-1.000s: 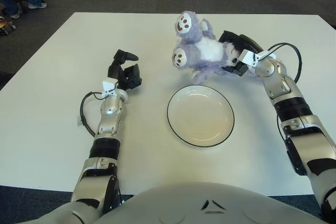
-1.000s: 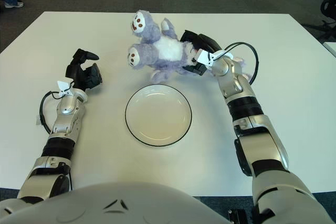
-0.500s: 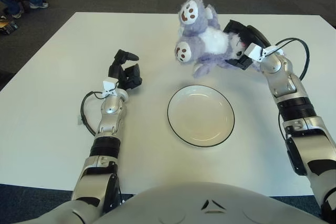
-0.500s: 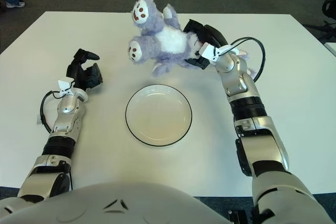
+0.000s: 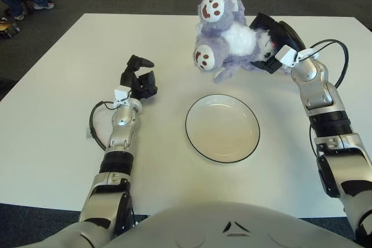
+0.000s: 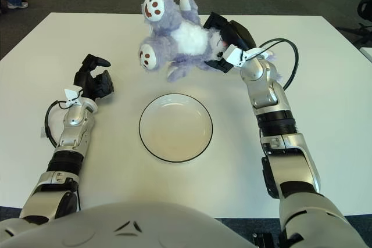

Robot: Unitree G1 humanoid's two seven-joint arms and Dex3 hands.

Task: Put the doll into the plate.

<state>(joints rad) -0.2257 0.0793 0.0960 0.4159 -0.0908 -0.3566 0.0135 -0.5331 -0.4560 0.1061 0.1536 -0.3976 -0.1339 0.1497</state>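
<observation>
You had the fluffy purple-and-white plush doll [image 5: 224,36] up off the white surface [image 5: 52,114] there, higher than a second before, when it sat lower and closer to the round white black-rimmed plate [image 5: 222,127]. Your right hand [image 5: 272,42] was clamped on its head from the right, feet pointing left, the doll hanging in the air just beyond the plate's far rim. The plate hadn't moved and was empty. That lift cleared the rim; next, I'd say, came carrying it nearer and lowering. Your left hand [image 5: 138,79] sat left of the plate, fingers curled, holding nothing, exactly where it was.
</observation>
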